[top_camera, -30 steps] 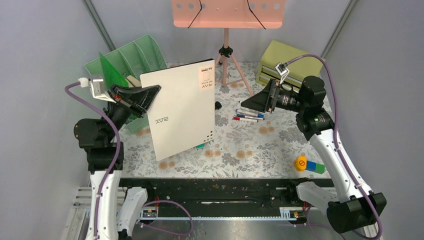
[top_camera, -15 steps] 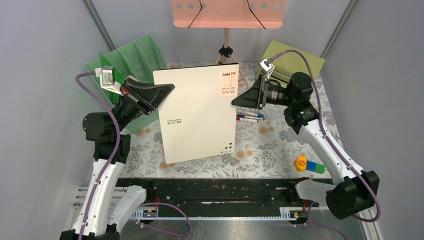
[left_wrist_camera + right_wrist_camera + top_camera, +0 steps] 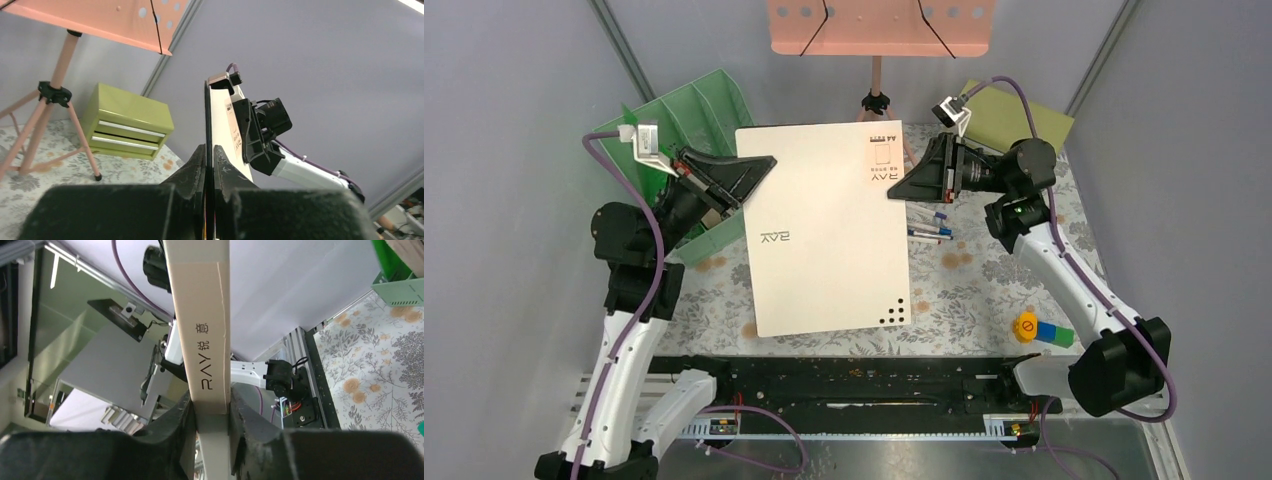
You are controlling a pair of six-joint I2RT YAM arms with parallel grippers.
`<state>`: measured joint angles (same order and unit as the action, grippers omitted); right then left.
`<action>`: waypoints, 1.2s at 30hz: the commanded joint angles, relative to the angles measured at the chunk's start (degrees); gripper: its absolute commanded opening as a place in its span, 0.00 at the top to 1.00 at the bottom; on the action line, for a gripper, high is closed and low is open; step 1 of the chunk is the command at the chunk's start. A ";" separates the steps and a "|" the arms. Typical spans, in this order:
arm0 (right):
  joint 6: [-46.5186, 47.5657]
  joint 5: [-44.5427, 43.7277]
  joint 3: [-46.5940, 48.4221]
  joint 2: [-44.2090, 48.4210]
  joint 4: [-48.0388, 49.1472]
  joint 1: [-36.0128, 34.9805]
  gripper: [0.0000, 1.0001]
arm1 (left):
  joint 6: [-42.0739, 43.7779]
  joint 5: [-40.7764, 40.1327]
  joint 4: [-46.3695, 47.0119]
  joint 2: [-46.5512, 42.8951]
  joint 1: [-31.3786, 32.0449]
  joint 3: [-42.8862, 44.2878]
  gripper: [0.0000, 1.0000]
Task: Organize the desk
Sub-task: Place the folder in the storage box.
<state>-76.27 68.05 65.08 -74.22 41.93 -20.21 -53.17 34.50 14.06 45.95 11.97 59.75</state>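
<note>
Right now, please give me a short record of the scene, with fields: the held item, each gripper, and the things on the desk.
held item: white flat box, gripped by both arms
left gripper: shut on the box's left edge
right gripper: shut on the box's far right corner, beside its label
on the desk: pens, green file rack, olive drawer unit

The large flat white cardboard box reads "RAY" upside down on its face and on its peach corner label. Its narrow edge shows "RAY" beside two Chinese characters.
</note>
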 commanded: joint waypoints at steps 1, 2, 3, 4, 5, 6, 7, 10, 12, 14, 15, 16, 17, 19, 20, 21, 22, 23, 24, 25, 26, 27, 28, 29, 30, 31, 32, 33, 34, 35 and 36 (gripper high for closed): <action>-5.31 4.28 4.51 0.57 1.65 -1.23 1.00 | 14.85 3.78 -11.37 0.70 1.12 7.30 1.00; -4.73 4.81 4.52 0.82 0.30 -1.24 1.00 | 17.18 3.72 -13.56 0.68 1.07 8.31 0.99; -3.20 5.47 4.45 1.17 -1.55 -1.24 1.00 | 18.76 3.31 -16.67 0.57 1.11 9.14 0.94; -0.89 6.12 4.37 1.55 -4.31 -1.26 1.00 | 19.84 2.45 -19.06 0.40 1.08 9.81 0.87; 3.07 6.71 4.31 2.17 -8.12 -1.16 1.00 | 20.84 1.40 -22.58 0.27 1.08 10.65 0.82; 6.51 7.05 4.26 2.82 -12.02 -1.15 1.00 | 22.03 0.88 -25.29 0.34 1.05 11.62 0.80; 10.53 7.04 4.33 3.37 -17.31 -1.11 1.00 | 23.06 0.81 -27.64 0.60 1.04 12.68 0.78; 22.63 6.12 6.40 4.68 -33.19 -0.89 1.00 | 25.23 4.03 -34.33 2.22 0.99 16.70 0.66; 30.40 4.48 7.94 5.31 -43.43 -0.65 1.00 | 26.16 7.11 -37.64 3.64 0.87 19.00 0.61; 33.93 3.76 8.55 5.53 -48.33 -0.42 1.00 | 26.36 10.72 -39.19 4.85 0.72 20.07 0.57; 35.04 3.67 8.57 5.63 -50.22 -0.29 1.00 | 26.26 12.37 -39.28 5.36 0.69 20.21 0.55; 36.22 3.65 8.57 5.70 -51.67 -0.13 1.00 | 26.13 13.91 -39.20 5.64 0.60 20.08 0.53; 37.76 3.41 8.76 5.86 -53.56 -0.06 1.00 | 25.84 15.23 -39.01 5.86 0.57 19.97 0.52; 43.38 2.36 9.70 6.05 -59.49 0.25 1.00 | 25.26 17.61 -38.83 6.18 0.55 19.82 0.52; 46.73 1.39 10.61 6.02 -63.76 0.40 1.00 | 24.76 18.84 -38.46 6.28 0.52 19.68 0.52; 50.07 0.08 11.62 6.05 -68.07 0.58 1.00 | 24.19 20.63 -37.81 6.39 0.44 19.39 0.52; 53.53 -1.14 12.58 5.95 -72.08 0.67 1.00 | 23.60 21.85 -37.08 6.45 0.35 19.11 0.52; 56.07 -2.19 13.83 5.88 -75.39 0.69 1.00 | 22.87 22.71 -36.43 6.43 0.23 18.83 0.52; 58.36 -3.14 14.60 5.71 -78.16 0.69 1.00 | 22.13 23.47 -35.61 6.43 0.18 18.51 0.52; 60.58 -3.87 15.30 5.56 -80.77 0.69 1.00 | 21.39 24.32 -34.82 6.35 0.24 18.20 0.53; 62.48 -4.88 16.05 5.35 -83.11 0.70 1.00 | 20.65 24.98 -33.94 6.32 0.25 17.82 0.54; 64.54 -6.12 16.71 5.13 -85.61 0.70 1.00 | 20.08 25.59 -33.26 6.26 0.21 17.45 0.55; 66.45 -7.41 17.41 5.13 -87.96 0.72 1.00 | 19.69 26.10 -32.93 6.18 0.17 17.24 0.56; 68.18 -8.96 17.97 5.07 -89.91 0.66 1.00 | 19.62 26.48 -32.87 6.17 0.16 17.12 0.56; 69.49 -10.19 18.49 5.05 -91.63 0.69 1.00 | 19.53 26.78 -32.85 6.17 0.15 16.99 0.57; 70.27 -11.28 18.79 5.07 -92.61 0.68 1.00 | 19.40 27.07 -32.87 6.16 0.09 16.92 0.59; 70.82 -12.10 18.95 5.08 -93.51 0.69 1.00 | 19.18 27.46 -32.92 6.18 0.05 16.70 0.60; 71.09 -12.74 18.98 5.17 -93.84 0.67 1.00 | 19.01 27.72 -32.94 6.17 0.05 16.67 0.61; 71.16 -12.98 18.90 5.19 -93.85 0.71 1.00 | 18.94 28.11 -33.03 6.17 0.07 16.60 0.63; 71.18 -13.15 18.79 5.28 -93.85 0.63 1.00 | 18.97 28.47 -33.24 6.19 0.06 16.57 0.65; 71.11 -13.16 18.70 5.33 -93.77 0.72 1.00 | 19.00 28.78 -33.50 6.26 0.03 16.55 0.67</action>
<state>-8.12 62.28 82.67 -68.97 -44.80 -19.49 -33.06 58.00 -25.45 53.04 12.03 75.35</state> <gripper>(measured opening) 0.308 0.361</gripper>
